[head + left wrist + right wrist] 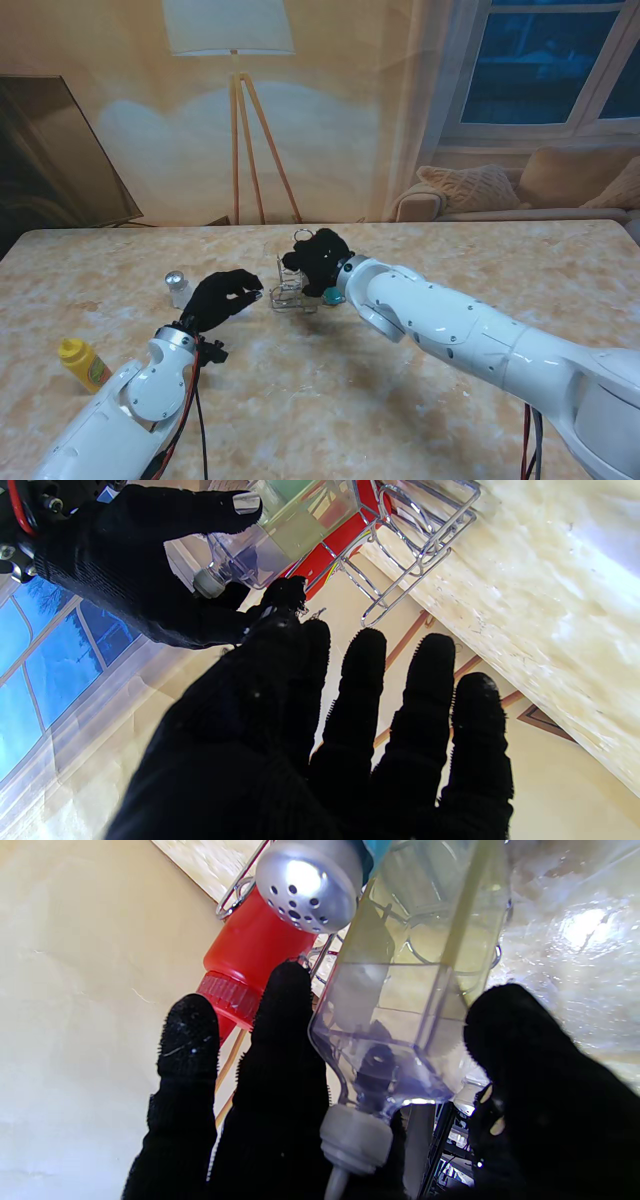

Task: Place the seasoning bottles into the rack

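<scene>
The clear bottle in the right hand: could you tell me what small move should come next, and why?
Probably ease the clear bottle further down into the wire rack. The right hand grips it at the rack beside a red bottle, and it does not look seated; the left hand is open.

Red bottle [255, 947], yellow bottle [83, 363], beige marbled table [330, 400].

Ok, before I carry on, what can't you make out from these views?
- Stand view: the right hand covers most of the rack, so its slots and contents are hidden.
- Right wrist view: the clear bottle fills the frame; whether its base sits in the rack cannot be told.
- Stand view: the yellow bottle label is too small to read.
- Left wrist view: the left hand blocks the table beneath.
</scene>
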